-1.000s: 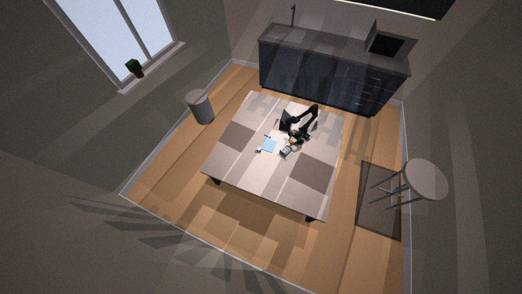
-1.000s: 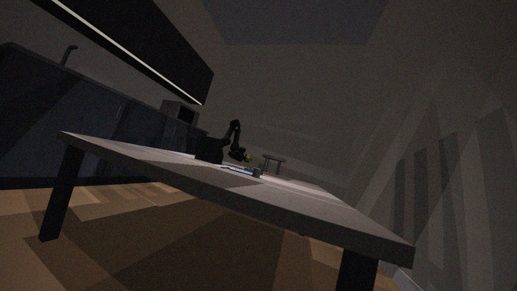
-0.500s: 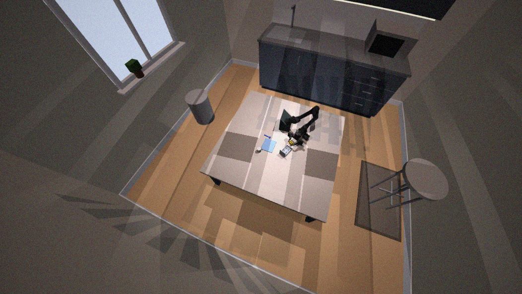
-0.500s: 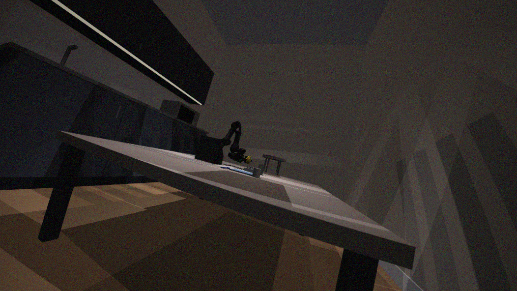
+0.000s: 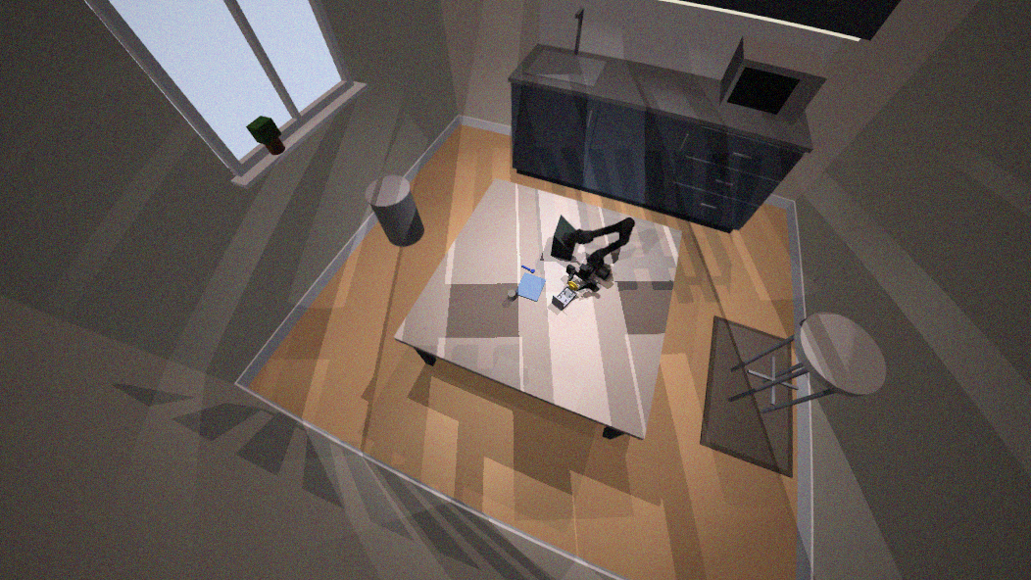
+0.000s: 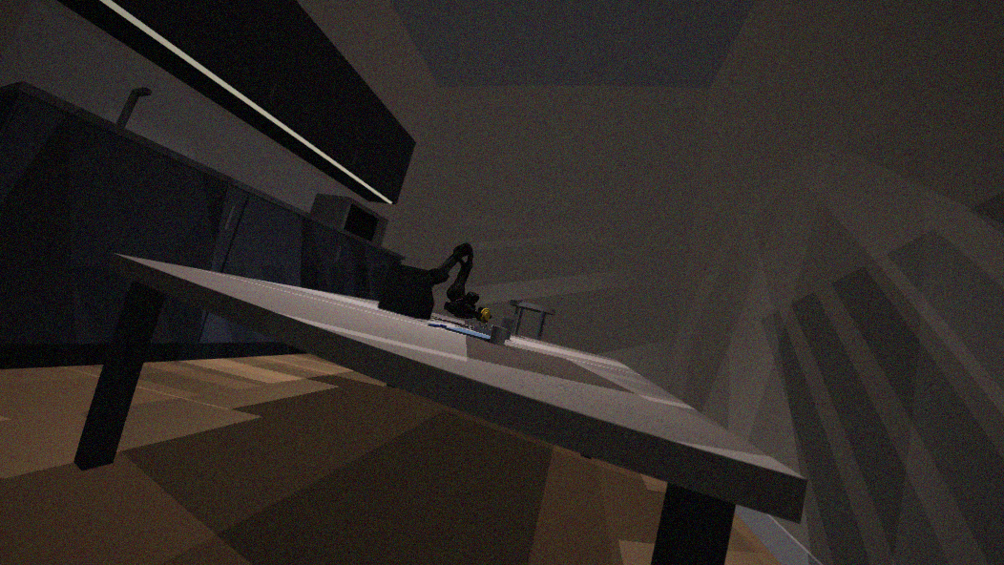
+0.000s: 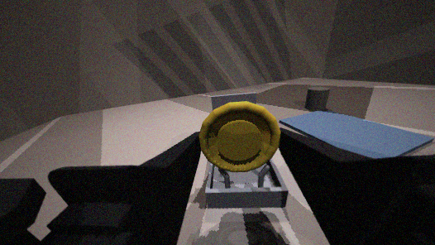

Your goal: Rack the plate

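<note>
A round yellow plate [image 5: 572,284] [image 6: 486,314] [image 7: 239,138] is held upright on edge between the fingertips of my gripper [image 7: 237,134], its face toward the wrist camera. The gripper is shut on the plate's two sides. The grey dish rack [image 5: 559,304] [image 7: 246,199] stands on the table just beyond and below the plate. In the wrist view the plate hides part of the rack; its near wall, two bent rails and the top of its tall far panel show. The plate appears above the rack's near part; the exact gap is unclear.
A flat blue board [image 5: 531,287] [image 7: 356,134] lies right of the rack in the wrist view. A grey cylinder [image 5: 512,295] [image 6: 499,334] [image 7: 317,98] stands beyond it. A small blue utensil [image 5: 528,268] lies near the board. A dark upright panel [image 5: 562,239] [image 6: 406,290] stands near the arm.
</note>
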Robot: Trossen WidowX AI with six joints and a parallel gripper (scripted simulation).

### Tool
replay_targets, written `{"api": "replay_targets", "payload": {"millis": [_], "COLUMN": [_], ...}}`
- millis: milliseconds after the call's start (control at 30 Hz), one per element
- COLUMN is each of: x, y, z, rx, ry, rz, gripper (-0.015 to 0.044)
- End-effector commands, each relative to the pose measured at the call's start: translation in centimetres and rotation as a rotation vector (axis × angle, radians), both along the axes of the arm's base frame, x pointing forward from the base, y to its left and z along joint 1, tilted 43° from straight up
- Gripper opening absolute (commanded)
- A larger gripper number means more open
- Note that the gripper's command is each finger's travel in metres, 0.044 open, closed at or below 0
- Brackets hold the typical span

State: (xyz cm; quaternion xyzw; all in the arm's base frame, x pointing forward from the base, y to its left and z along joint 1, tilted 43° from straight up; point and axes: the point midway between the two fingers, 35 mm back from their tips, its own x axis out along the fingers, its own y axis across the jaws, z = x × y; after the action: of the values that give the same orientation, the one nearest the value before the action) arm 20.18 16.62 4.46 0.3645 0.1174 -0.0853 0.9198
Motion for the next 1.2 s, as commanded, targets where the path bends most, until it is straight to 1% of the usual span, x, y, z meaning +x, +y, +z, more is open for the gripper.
{"api": "replay_targets", "payload": {"millis": [0, 467, 633, 1100, 1167], "x": [0.5, 1.7, 1.4, 1.5, 1.5], "y": [-0.1, -0.2, 1.0, 0.8, 0.8], "z": [-0.5, -1.0, -2.3, -2.0, -2.0], "rx": [-0.009, 0.002, 0.011, 0.009, 0.012], "ry": [0.003, -0.003, -0.008, 0.0, -0.002], "rz": [0.0, -0.002, -0.005, 0.002, 0.0], "gripper": [0.0, 0.0, 0.0, 0.0, 0.0052]}}
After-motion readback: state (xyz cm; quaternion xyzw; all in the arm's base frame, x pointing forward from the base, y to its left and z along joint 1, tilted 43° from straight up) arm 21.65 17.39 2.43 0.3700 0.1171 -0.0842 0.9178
